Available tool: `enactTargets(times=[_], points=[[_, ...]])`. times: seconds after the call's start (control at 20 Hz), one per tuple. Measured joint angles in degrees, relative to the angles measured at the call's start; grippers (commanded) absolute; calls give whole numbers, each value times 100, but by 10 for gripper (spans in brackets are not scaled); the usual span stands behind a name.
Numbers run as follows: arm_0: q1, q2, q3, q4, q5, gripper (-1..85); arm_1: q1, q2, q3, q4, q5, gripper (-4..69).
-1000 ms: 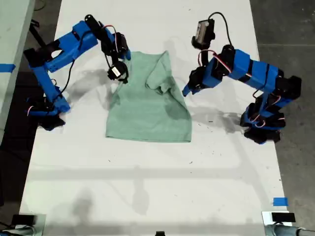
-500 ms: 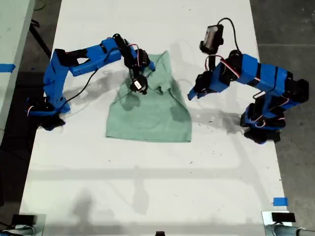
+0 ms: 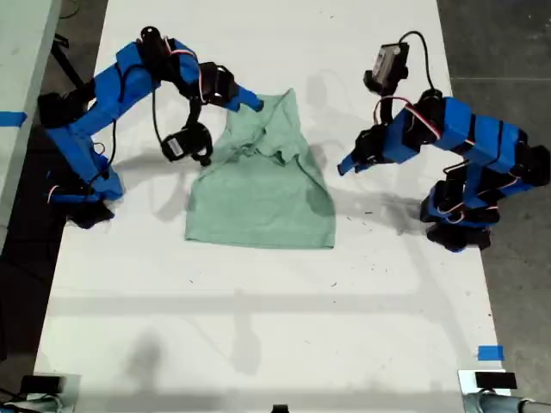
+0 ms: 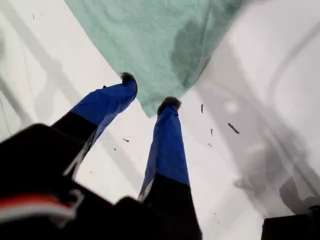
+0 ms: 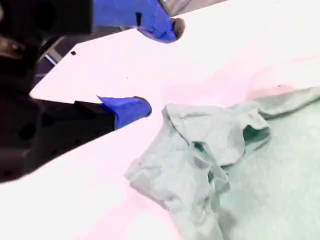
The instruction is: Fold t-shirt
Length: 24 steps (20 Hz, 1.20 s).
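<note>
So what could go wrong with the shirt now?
1. The t-shirt is bunched up at one end, so folding now may trap wrinkles.
2. My second gripper has its jaws open beside that bunch, holding nothing; closing there could grab several layers.
3. My first gripper hangs open over a shirt corner and might miss it.

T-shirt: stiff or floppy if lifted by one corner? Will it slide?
Likely floppy: the t-shirt lies bunched in soft wrinkles near my second gripper. Probably light, so it would drape. It may drag across the smooth table.
</note>
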<state>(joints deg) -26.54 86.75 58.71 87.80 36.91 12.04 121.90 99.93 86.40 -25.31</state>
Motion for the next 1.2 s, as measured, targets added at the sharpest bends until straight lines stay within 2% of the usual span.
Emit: enactTargets(times=[0.15, 0.3, 0.45, 0.65, 0.9, 1.0, 1.1, 1.2], points=[[809, 1028, 923, 765, -343, 246, -220, 0, 185, 193, -26, 275], [1837, 1564, 2039, 765, -1037, 246, -545, 0, 606, 132, -26, 294], [2610, 1582, 2795, 325, -1635, 246, -791, -281, 1292, -598, -26, 295], [2821, 1441, 2918, -18, -1942, 246, -1028, -1635, 1626, -1898, 0, 290], [2839, 1433, 3006, -97, -2013, 246, -1310, -2347, 2285, -3331, 299, 229], [2848, 1433, 3015, -105, -2013, 244, -1371, -2452, 2584, -3797, 404, 167], [2848, 1433, 3032, -123, -2013, 244, -1441, -2549, 2663, -4113, 492, 39], [2848, 1433, 3041, -158, -2013, 244, -1468, -2566, 2663, -4245, 536, -11]])
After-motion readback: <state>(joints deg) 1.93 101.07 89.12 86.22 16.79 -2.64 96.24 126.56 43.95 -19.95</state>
